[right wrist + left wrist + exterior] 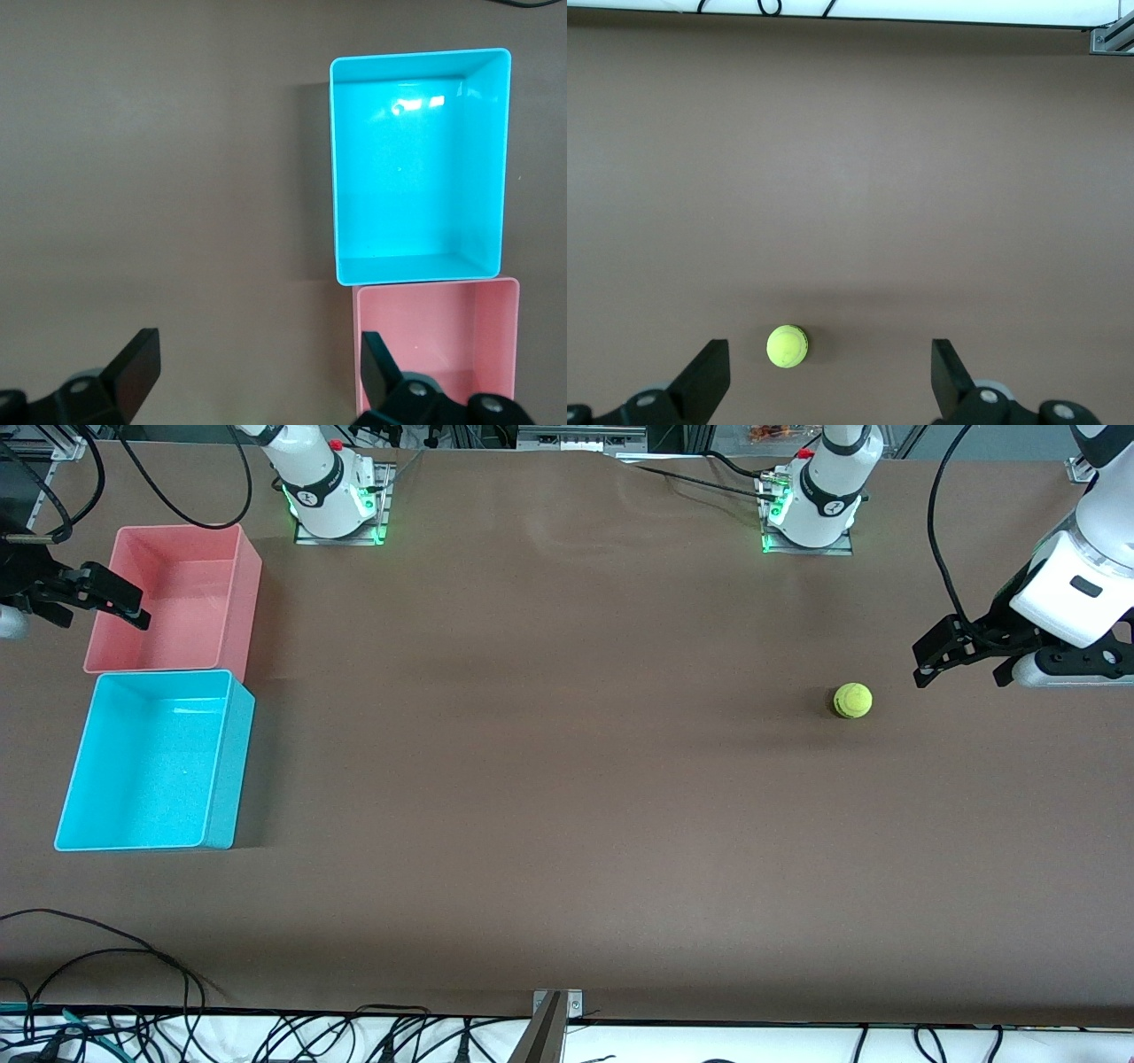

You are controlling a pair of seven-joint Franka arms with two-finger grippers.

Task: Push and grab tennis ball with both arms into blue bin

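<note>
Left gripper [961, 660] hangs apart high over the tennis ball [852, 701]; right gripper [93, 602], apart, probably waits over the pink bin [248, 593] by the blue bin [232, 779].

- We see one tennis ball [852, 701], small and yellow-green.
- We see two bins in all: one blue bin [71, 797] and one pink bin [250, 580].
- We count two white arms, each on its own base.
- We count two black grippers: the left gripper [961, 662] and the right gripper [99, 605].
- Each gripper has two fingers, so we get four fingers.
- We see one brown table [549, 797].
</note>
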